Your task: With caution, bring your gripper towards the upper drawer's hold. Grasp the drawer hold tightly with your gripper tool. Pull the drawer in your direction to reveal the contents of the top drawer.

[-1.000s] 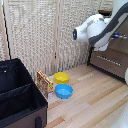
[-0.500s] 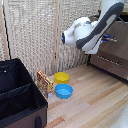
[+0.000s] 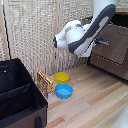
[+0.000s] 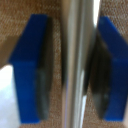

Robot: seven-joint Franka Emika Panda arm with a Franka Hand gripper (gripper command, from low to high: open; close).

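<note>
In the wrist view the upper drawer's hold (image 4: 80, 30) is a blurred silver bar running between my gripper's (image 4: 75, 65) two blue-tipped fingers (image 4: 30, 65). Their dark pads sit against the bar on both sides, with brown drawer wood behind. In the exterior view my gripper (image 3: 102, 42) is at the top drawer's (image 3: 114, 47) dark-brown front on the exterior view's right. The bulky white arm (image 3: 75, 37) reaches out from it toward the exterior view's left. The bar itself shows as a small light-grey strip there.
A black open case (image 3: 17, 95) stands at the exterior view's lower left. A patterned box (image 3: 45, 84), a yellow bowl (image 3: 61, 77) and a blue bowl (image 3: 64, 91) sit on the wooden floor before a woven screen (image 3: 35, 35).
The arm's white body has swung toward the exterior view's left and slightly down. The gripper end has stayed at the drawer front.
</note>
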